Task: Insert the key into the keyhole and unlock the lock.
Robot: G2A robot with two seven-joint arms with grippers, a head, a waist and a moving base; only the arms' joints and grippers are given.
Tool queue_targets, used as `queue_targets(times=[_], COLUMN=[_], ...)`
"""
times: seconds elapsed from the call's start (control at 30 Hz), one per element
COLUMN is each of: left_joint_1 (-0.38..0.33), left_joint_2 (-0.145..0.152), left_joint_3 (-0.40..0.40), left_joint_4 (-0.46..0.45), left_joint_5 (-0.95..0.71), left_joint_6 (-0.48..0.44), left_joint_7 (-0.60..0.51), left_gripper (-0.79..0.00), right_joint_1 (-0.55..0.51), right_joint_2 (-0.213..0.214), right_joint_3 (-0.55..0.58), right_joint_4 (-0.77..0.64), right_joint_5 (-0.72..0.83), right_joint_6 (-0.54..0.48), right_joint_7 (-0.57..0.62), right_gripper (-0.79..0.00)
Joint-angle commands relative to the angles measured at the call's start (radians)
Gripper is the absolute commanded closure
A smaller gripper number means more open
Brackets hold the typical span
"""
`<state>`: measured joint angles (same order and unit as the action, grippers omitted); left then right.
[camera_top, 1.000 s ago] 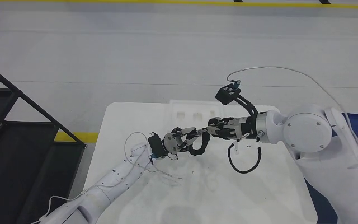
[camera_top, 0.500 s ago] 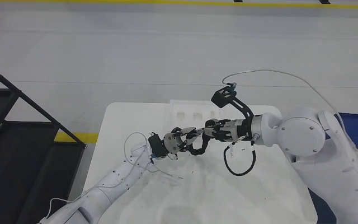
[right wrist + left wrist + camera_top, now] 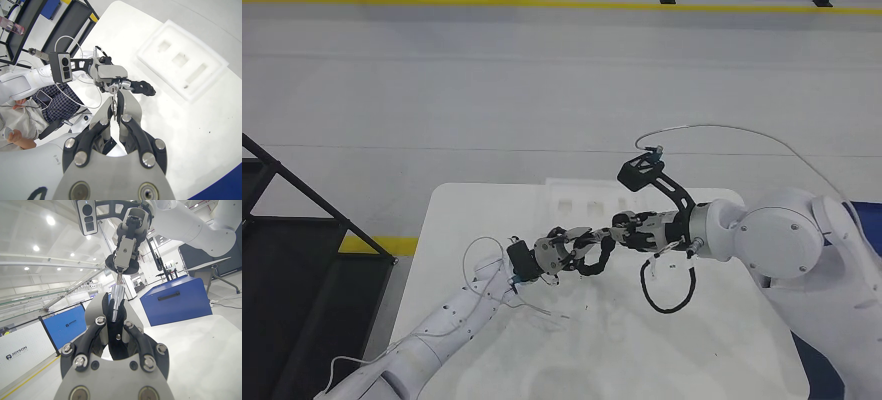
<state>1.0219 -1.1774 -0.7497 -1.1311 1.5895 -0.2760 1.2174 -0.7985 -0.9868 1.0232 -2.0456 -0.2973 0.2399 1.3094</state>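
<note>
My left gripper [image 3: 113,300] is shut on the lock's chrome cylinder [image 3: 117,298], held in the air above the table with its keyhole end facing the other arm. The lock's black cable [image 3: 142,88] trails out beside it. My right gripper [image 3: 115,95] is shut on the flat silver key [image 3: 114,108], and the blade's tip meets the keyhole [image 3: 112,89]. From the left wrist, the right gripper [image 3: 121,269] faces me with the key's blade [image 3: 119,278] touching the cylinder's end. From above, the left gripper [image 3: 554,250] and right gripper [image 3: 604,238] meet over the table's middle.
A white foam tray [image 3: 587,200] with rectangular recesses lies at the table's far edge, also near the grippers in the right wrist view [image 3: 181,62]. A black rack [image 3: 282,270] stands off the table's left side. The white table [image 3: 642,350] is bare in front.
The right arm has shifted slightly toward the left gripper, bringing the key closer to the lock. The left arm has stayed still.
</note>
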Motion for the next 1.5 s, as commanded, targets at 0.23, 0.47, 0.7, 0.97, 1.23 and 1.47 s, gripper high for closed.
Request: queue_targets(times=[0.23, 0.47, 0.7, 0.97, 1.23, 1.47], left_joint_1=[0.009, 0.015, 0.020, 0.024, 0.027, 0.010], left_joint_2=[-0.003, -0.006, -0.009, -0.011, -0.014, -0.012], left_joint_3=[-0.015, -0.025, -0.035, -0.041, -0.048, -0.056], left_joint_4=[-0.007, -0.009, -0.013, -0.019, -0.019, -0.005], left_joint_5=[0.021, 0.030, 0.036, 0.059, 0.061, 0.038], left_joint_6=[0.004, -0.001, -0.007, -0.017, -0.046, -0.182], left_joint_7=[-0.003, -0.005, -0.015, -0.023, -0.033, -0.084], left_gripper=[0.000, 0.000, 0.000, 0.000, 0.000, 0.000], right_joint_1=[0.012, 0.019, 0.032, 0.045, 0.055, 0.062], right_joint_2=[-0.002, -0.001, -0.005, -0.010, -0.013, -0.001], right_joint_3=[-0.020, -0.031, -0.062, -0.089, -0.101, -0.055], right_joint_4=[0.008, -0.002, -0.002, 0.014, 0.026, 0.000], right_joint_5=[-0.007, -0.029, -0.055, -0.066, -0.067, -0.093], right_joint_6=[0.015, 0.026, 0.035, 0.040, 0.029, -0.130], right_joint_7=[0.000, 0.013, 0.018, 0.017, 0.019, 0.024], right_gripper=[0.000, 0.000, 0.000, 0.000, -0.785, -0.785])
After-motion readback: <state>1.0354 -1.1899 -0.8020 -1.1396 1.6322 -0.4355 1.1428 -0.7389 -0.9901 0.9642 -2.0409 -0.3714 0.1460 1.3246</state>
